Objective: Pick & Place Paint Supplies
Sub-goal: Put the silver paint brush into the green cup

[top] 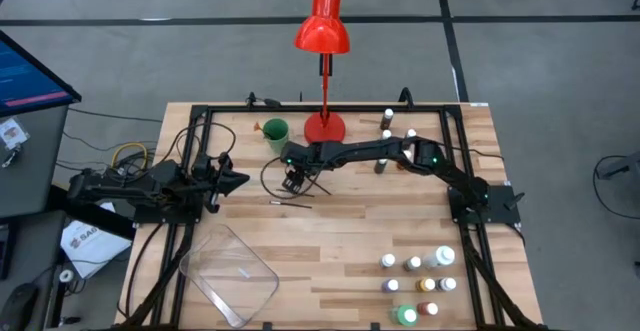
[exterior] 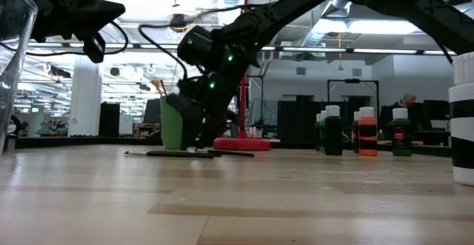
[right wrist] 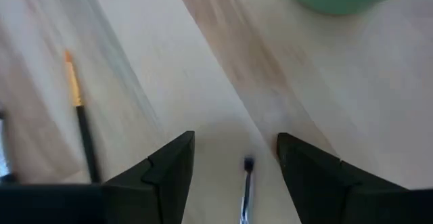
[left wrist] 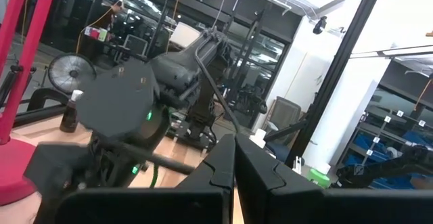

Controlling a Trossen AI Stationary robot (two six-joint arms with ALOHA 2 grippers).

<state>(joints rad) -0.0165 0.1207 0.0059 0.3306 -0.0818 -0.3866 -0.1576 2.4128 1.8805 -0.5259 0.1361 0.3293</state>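
Bright overhead light, blurred wrist views, ceiling glare

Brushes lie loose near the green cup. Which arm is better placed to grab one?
Right. The right gripper hovers open over a brush by the green cup; the left gripper waits shut, farther off.

The lamp [top: 322,31] is bright red, shade and base alike. The cup [top: 275,133] beside it is green. Pale wood grain stripes the table [top: 350,241]. Both arms are black. The paint bottles [top: 418,283] wear white caps over green, orange and dark bodies. One brush [right wrist: 80,126] is dark with an orange tip.
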